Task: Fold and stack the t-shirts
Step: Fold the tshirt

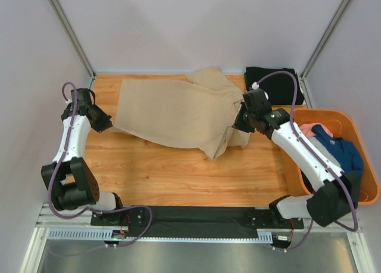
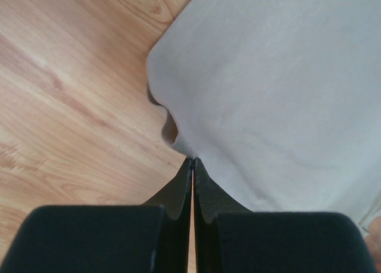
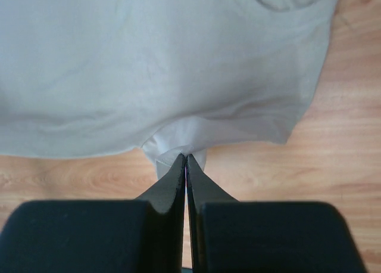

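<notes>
The large tan t-shirt [image 1: 172, 112] lies spread across the far half of the table. My left gripper [image 1: 110, 124] is shut on its left edge; in the left wrist view the black tips [image 2: 193, 161] pinch the cloth [image 2: 280, 94]. My right gripper [image 1: 239, 122] is shut on its right edge; the right wrist view shows the tips [image 3: 186, 157] pinching a bunched fold of the shirt [image 3: 166, 64]. A folded black t-shirt [image 1: 275, 84] lies at the far right corner. A pink shirt [image 1: 307, 129] and a blue shirt [image 1: 339, 151] lie in the orange tub [image 1: 357, 130].
The orange tub stands at the right edge of the wooden table [image 1: 178, 171]. Grey walls and metal frame posts [image 1: 68, 31] close off the back and sides. A black strip [image 1: 202, 216] runs along the near edge between the arm bases.
</notes>
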`<state>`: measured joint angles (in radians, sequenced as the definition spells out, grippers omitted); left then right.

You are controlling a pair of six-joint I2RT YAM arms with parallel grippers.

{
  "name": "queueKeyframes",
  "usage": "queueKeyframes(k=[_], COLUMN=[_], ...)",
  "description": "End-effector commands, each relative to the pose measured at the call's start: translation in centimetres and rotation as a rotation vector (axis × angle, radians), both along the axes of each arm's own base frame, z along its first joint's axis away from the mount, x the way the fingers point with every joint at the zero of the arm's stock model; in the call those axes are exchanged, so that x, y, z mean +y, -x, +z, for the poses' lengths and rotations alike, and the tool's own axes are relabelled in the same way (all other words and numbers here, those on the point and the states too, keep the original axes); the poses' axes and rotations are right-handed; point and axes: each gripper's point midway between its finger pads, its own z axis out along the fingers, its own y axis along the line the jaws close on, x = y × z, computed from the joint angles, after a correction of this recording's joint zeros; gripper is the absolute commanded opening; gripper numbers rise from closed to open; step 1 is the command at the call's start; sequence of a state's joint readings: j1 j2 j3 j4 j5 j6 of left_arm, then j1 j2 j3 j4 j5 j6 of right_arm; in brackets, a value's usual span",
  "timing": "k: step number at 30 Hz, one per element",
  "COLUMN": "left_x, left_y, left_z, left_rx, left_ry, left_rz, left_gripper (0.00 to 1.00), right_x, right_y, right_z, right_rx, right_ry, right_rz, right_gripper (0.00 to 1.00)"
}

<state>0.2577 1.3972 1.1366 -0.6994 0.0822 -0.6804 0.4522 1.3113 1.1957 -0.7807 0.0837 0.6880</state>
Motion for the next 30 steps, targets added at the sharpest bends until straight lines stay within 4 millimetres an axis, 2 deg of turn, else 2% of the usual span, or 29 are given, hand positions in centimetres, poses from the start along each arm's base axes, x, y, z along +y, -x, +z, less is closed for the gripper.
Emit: queueKeyframes(k=[1, 2, 3, 4, 5, 6, 7, 8, 10, 12, 13, 16, 17, 18, 19, 20, 21, 22, 23, 24, 25, 26, 27, 28, 29, 30], left_x=[0.3, 0.3, 0.5, 0.4, 0.5, 0.5, 0.7, 0.9, 1.2, 1.4, 1.5, 1.8, 1.8, 2.0, 2.1, 2.2, 2.2, 2.2, 2.2, 2.4, 2.4, 2.2, 2.1, 1.3, 0.6, 0.1], left_y=[-1.8, -2.2, -3.0, -3.4, -3.6, -4.1, -4.4, -4.9, -5.4, -6.2, -6.4, -7.3, -7.6, -7.9, -8.2, -8.4, -8.9, -9.1, -9.2, -9.8, -10.0, -10.2, -10.6, -10.8, -11.0, -10.9], left_z=[-0.7, -1.0, -0.8, -1.7, -1.9, -1.8, -2.6, -2.4, -3.4, -3.3, -4.0, -4.3, -4.4, -4.1, -4.7, -4.8, -4.5, -5.2, -5.4, -5.3, -6.2, -6.5, -6.5, -7.3, -7.3, -7.2], left_rx=[0.034, 0.041, 0.037, 0.059, 0.065, 0.062, 0.085, 0.080, 0.107, 0.108, 0.128, 0.143, 0.147, 0.144, 0.156, 0.157, 0.153, 0.170, 0.178, 0.170, 0.191, 0.198, 0.195, 0.206, 0.206, 0.208], left_ry=[0.013, 0.019, 0.020, 0.037, 0.040, 0.042, 0.049, 0.046, 0.045, 0.047, 0.055, 0.052, 0.049, 0.046, 0.047, 0.047, 0.049, 0.056, 0.056, 0.055, 0.064, 0.070, 0.080, 0.116, 0.127, 0.133], left_rz=[-0.028, -0.031, -0.032, -0.037, -0.035, -0.032, -0.023, -0.020, -0.013, -0.011, -0.008, -0.006, -0.007, -0.004, -0.006, -0.010, -0.011, -0.016, -0.018, -0.021, -0.025, -0.033, -0.049, -0.088, -0.117, -0.141], left_gripper=[0.00, 0.00, 0.00, 0.00, 0.00, 0.00, 0.00, 0.00, 0.00, 0.00, 0.00, 0.00, 0.00, 0.00, 0.00, 0.00, 0.00, 0.00, 0.00, 0.00, 0.00, 0.00, 0.07, 0.20, 0.50, 0.62], right_x=[-0.7, -0.7, -0.4, -0.8, -0.8, -0.7, -0.9, -0.8, -0.7, -0.7, -0.9, -1.4, -1.5, -1.3, -1.6, -1.8, -1.8, -2.1, -2.2, -2.4, -2.8, -2.9, -2.9, -3.1, -3.0, -2.9], right_y=[-3.9, -5.0, -6.1, -6.9, -7.8, -8.3, -9.3, -10.1, -11.1, -12.7, -13.8, -15.5, -16.3, -17.2, -17.7, -18.4, -19.3, -19.7, -20.2, -20.8, -21.7, -22.5, -23.0, -23.8, -24.2, -24.2], right_z=[2.4, 1.6, 2.7, 2.6, 1.7, 1.5, 2.0, 0.8, 0.5, 0.0, -0.2, -0.4, -1.2, -0.2, -0.2, -1.2, -0.3, -0.4, -1.7, -1.9, -1.4, -2.8, -3.2, -2.4, -4.3, -4.6], right_rx=[-0.063, -0.039, -0.063, -0.057, -0.033, -0.027, -0.041, -0.016, -0.001, 0.006, 0.011, 0.020, 0.035, 0.010, 0.015, 0.034, 0.009, 0.014, 0.038, 0.036, 0.017, 0.037, 0.044, 0.030, 0.067, 0.082], right_ry=[0.011, 0.024, 0.010, 0.011, 0.022, 0.020, 0.020, 0.032, 0.014, 0.016, 0.016, 0.009, 0.009, -0.006, -0.004, 0.003, -0.002, 0.001, 0.007, 0.008, 0.000, 0.004, -0.005, -0.016, -0.011, -0.015], right_rz=[0.012, 0.011, 0.019, 0.009, 0.011, 0.014, 0.006, 0.008, 0.018, 0.017, 0.009, -0.001, -0.006, -0.004, -0.009, -0.015, -0.017, -0.023, -0.030, -0.040, -0.056, -0.063, -0.060, -0.063, -0.056, -0.044], right_gripper=[0.00, 0.00, 0.00, 0.00, 0.00, 0.00, 0.00, 0.00, 0.00, 0.00, 0.00, 0.00, 0.00, 0.00, 0.00, 0.00, 0.00, 0.00, 0.00, 0.00, 0.00, 0.00, 0.00, 0.09, 0.25, 0.40])
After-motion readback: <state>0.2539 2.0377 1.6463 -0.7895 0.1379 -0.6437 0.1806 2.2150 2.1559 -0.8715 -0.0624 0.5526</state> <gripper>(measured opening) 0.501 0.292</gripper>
